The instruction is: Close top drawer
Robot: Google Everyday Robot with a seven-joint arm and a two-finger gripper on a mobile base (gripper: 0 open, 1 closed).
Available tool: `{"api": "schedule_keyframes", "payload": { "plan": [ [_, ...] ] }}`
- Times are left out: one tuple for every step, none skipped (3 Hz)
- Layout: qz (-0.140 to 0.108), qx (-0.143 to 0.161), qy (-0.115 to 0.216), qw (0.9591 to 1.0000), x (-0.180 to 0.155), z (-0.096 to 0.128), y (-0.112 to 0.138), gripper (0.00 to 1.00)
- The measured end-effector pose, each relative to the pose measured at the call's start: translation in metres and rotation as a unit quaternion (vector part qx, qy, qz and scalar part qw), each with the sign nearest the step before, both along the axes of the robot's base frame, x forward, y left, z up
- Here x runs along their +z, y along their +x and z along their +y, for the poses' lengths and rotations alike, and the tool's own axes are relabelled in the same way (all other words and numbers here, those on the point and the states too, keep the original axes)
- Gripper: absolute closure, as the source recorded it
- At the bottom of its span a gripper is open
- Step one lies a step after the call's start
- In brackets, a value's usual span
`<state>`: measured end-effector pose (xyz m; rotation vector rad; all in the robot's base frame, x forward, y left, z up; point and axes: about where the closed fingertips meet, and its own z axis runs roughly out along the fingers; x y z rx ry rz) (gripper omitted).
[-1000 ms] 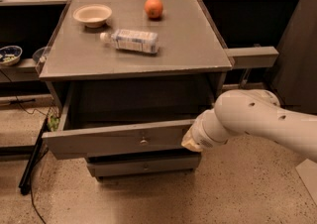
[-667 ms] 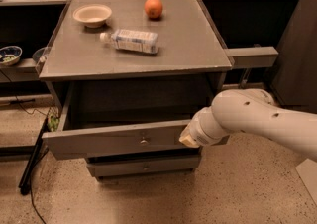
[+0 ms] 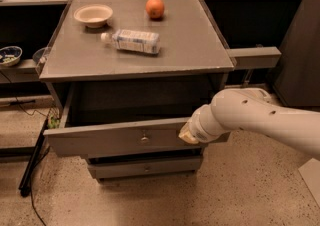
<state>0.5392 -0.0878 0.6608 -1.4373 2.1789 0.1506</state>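
Observation:
The top drawer (image 3: 100, 142) is a wide grey box drawer pulled out from under the grey cabinet top (image 3: 135, 57). Its long front panel carries a small metal knob (image 3: 144, 137) at the centre. The inside looks dark and empty. My white arm (image 3: 250, 117) reaches in from the right. Its gripper end (image 3: 186, 135) sits against the right part of the drawer front, to the right of the knob. The fingers are visible at the tip.
On the cabinet top lie a plastic bottle (image 3: 131, 41) on its side, a white bowl (image 3: 93, 15) and an orange (image 3: 155, 7). A slimmer drawer front (image 3: 145, 168) sits below. Shelves with a patterned bowl (image 3: 9, 55) stand left; a black leg (image 3: 32, 162) and cables are on the floor.
The arm has moved left along the drawer front, its tip now nearer the knob. The drawer stands about as far out as before.

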Motion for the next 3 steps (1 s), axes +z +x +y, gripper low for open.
{"api": "schedule_keyframes", "payload": {
  "plan": [
    [0.000, 0.000, 0.000, 1.0000, 0.0000, 0.0000, 0.0000, 0.73],
    [0.000, 0.000, 0.000, 1.0000, 0.0000, 0.0000, 0.0000, 0.42],
    [0.000, 0.000, 0.000, 1.0000, 0.0000, 0.0000, 0.0000, 0.19]
  ]
}}
